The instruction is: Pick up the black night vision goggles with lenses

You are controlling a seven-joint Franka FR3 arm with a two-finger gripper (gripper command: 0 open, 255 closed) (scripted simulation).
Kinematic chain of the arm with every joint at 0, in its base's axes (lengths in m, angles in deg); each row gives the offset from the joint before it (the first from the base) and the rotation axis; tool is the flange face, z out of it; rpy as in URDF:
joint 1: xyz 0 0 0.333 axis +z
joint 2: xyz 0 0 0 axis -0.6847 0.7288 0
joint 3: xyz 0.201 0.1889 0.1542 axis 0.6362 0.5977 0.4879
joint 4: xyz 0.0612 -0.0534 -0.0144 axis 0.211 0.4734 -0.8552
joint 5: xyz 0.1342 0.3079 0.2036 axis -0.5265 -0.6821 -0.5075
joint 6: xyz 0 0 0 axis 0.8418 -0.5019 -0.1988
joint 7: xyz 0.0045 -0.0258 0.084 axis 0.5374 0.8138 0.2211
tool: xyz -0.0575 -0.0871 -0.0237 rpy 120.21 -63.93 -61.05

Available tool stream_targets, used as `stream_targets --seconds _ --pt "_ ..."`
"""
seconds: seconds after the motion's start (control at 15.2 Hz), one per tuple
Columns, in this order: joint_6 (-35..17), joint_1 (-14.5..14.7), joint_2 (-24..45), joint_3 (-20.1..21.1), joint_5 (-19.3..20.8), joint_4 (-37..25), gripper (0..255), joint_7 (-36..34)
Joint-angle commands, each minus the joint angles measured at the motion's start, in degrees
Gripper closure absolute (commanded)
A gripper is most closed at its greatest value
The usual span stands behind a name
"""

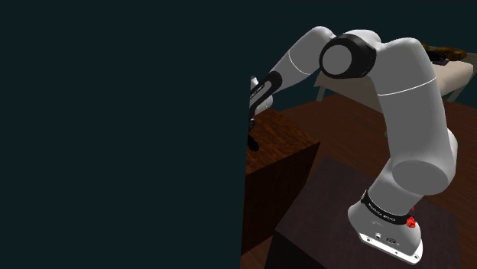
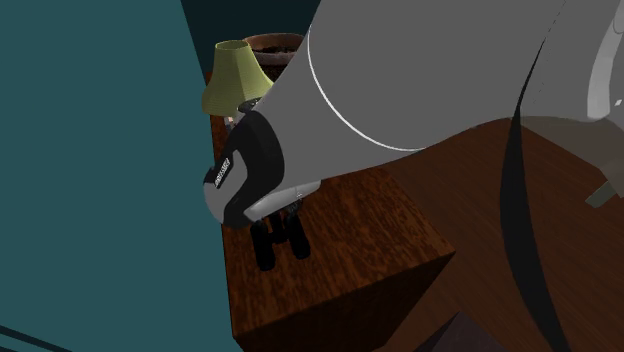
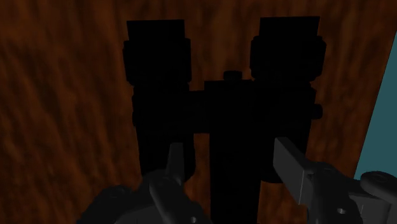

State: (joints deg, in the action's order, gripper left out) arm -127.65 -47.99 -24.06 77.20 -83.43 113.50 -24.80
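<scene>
End effector is open, fingers standing apart, and it hangs right over the black goggles. They lie flat on the wooden surface, close to the teal wall. In the wrist view one finger sits over one barrel and the other over the second barrel, so they straddle the middle bridge (can't tell if either pad is touching yet).

Progress-wise, the approach looks pretty much done. Nothing is clasped and the goggles rest on the wood, so closing and lifting are what's left.

As for orientation, the two barrels lie side by side and their long axis runs straight away from the hand, wide ends farthest from the fingers. Everything's solid black, so which end has the lenses is anyone's guess. The fingers' closing line cuts across the barrels, which looks like the right way to squeeze.

A lamp with a yellowish shade stands well apart, further along the same surface.
</scene>
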Motion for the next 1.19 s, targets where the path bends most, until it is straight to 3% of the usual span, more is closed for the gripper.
stream_targets --seconds 0.0,0.53,1.12 --pt "-0.12 -0.03 0.14 0.0 -0.01 -0.04 255 0.03" --pt "-0.03 0.05 0.15 0.0 0.0 -0.14 255 -0.06" --pt "4.62 0.11 -5.06 -0.06 0.07 0.42 255 -0.03"
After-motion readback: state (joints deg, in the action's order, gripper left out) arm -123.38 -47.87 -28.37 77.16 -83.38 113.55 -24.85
